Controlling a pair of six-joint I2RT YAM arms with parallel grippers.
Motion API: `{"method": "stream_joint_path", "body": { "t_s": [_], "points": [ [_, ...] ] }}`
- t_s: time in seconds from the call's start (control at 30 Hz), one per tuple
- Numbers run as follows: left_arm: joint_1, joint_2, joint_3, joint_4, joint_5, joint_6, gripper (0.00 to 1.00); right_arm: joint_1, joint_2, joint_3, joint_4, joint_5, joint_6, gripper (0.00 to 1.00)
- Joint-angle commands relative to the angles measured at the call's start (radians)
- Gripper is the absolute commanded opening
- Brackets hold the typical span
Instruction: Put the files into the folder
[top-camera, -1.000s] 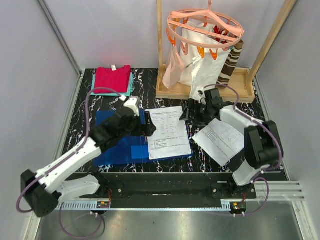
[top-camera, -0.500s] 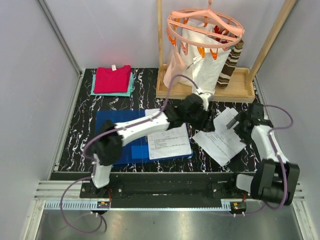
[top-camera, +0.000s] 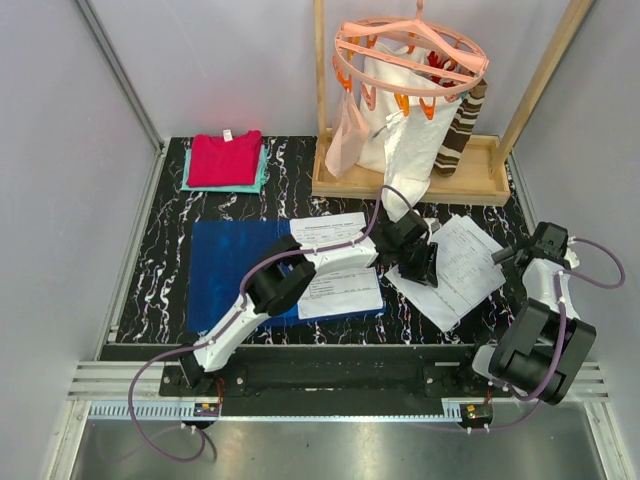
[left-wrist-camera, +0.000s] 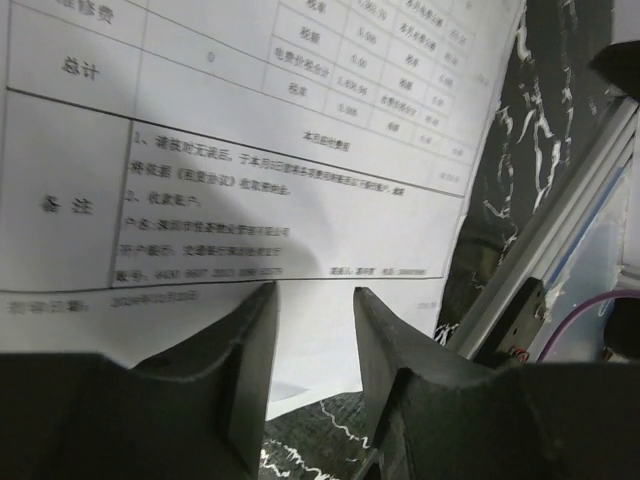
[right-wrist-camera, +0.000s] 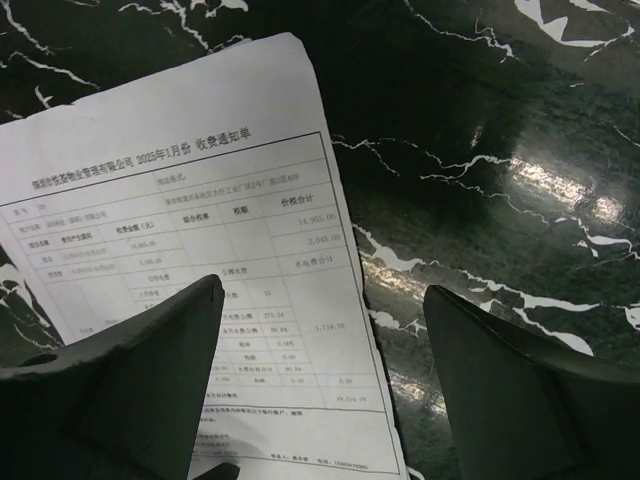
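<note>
Black marble table (top-camera: 160, 290). Folder (top-camera: 225, 275) lies flat, left of centre, with first file (top-camera: 345, 295) on its right half. Second file (top-camera: 465, 265) lies on the table beside it. Left gripper (left-wrist-camera: 315, 292) is at that sheet's left edge, jaws narrowly apart. Right gripper (right-wrist-camera: 322, 290) is above it, spread wide.

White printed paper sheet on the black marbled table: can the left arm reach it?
Probably yes: the left gripper hangs right at the edge of that white printed paper sheet, and nothing lies on it.
</note>
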Motion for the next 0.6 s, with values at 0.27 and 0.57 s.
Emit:
{"method": "stream_joint_path", "body": {
  "t_s": [0.27, 0.57],
  "points": [
    [0.013, 0.021, 0.066, -0.031, -0.035, -0.053, 0.37, -0.038, 0.085, -0.068, 0.156, -0.15, -0.002, 0.89],
    [0.038, 0.065, 0.081, -0.031, 0.063, -0.076, 0.37, -0.036, 0.114, -0.12, 0.21, -0.301, -0.002, 0.92]
  ]
}}
